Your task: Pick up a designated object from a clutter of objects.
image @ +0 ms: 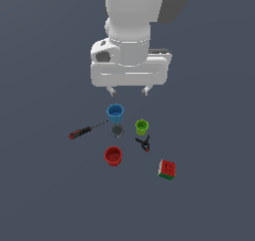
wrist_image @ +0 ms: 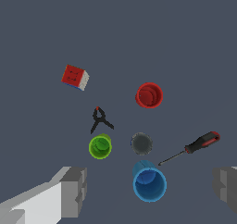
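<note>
The designated dark-grey squat can [image: 117, 130] stands just in front of the blue cup [image: 115, 113] in the exterior view; it also shows in the wrist view [wrist_image: 141, 143] beside the blue cup [wrist_image: 149, 182]. Around it lie a green cup [image: 142, 127], a red cup [image: 113, 156], a red-handled screwdriver [image: 81, 132], a black clamp [image: 144, 144] and a puzzle cube [image: 167, 169]. My gripper [image: 128, 91] hangs open and empty above the clutter, over and a little behind the blue cup, its fingers [wrist_image: 74, 190] wide apart.
All objects rest on a flat dark grey floor [image: 45, 195]. In the wrist view the green cup [wrist_image: 100, 146], clamp [wrist_image: 100, 119], red cup [wrist_image: 149, 95], screwdriver [wrist_image: 196, 144] and cube [wrist_image: 75, 77] ring the can.
</note>
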Controlling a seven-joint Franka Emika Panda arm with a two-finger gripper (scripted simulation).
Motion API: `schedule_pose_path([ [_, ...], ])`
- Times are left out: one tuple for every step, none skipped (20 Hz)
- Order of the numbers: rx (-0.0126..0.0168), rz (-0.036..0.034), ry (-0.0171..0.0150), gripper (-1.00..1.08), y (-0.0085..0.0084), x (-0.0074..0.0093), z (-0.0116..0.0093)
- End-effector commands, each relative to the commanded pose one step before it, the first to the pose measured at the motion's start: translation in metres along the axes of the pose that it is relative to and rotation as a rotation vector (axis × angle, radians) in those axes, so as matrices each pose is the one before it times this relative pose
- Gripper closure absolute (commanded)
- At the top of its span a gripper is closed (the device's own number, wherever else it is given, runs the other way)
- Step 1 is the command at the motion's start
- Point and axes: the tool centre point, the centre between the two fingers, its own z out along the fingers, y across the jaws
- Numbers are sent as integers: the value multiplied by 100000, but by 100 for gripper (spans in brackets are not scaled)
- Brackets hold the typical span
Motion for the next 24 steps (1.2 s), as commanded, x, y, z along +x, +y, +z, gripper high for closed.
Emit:
schedule_pose_path([
  [0,0,0,-92,1,0,0],
  [44,66,57,-92,23,17,-20],
  [123,183,151,-92,59,56,-52],
  [212,317,263,-92,109,88,-96],
  [291,438,365,-92,146,123,-140],
  [367,559,469,-92,180,158,-196],
  [390,604,510,-92,188,165,-243],
  [309,488,414,-92,140,131,-231],
  [225,366,311,-92,93,94,-210],
  [141,240,204,-92,50,56,-175],
  [52,98,83,-92,4,22,-109],
  [0,0,0,-92,-8,-7,-35],
  [-56,-80,-69,-92,-28,-11,54],
  [-31,-71,-59,-92,10,-18,102],
  [-26,-73,-60,-92,25,-10,159],
  [-23,-92,-73,-92,29,3,222],
  [-12,-94,-73,-92,48,7,278],
  [-6,-95,-73,-92,68,8,332],
  [-4,-95,-73,-92,89,6,384],
  [-9,-134,-103,-92,88,6,452],
  [-18,-154,-119,-92,103,-5,511],
  [-28,-187,-146,-92,109,-14,577],
  [-33,-209,-163,-92,119,-24,637],
  [-33,-224,-173,-92,133,-34,695],
])
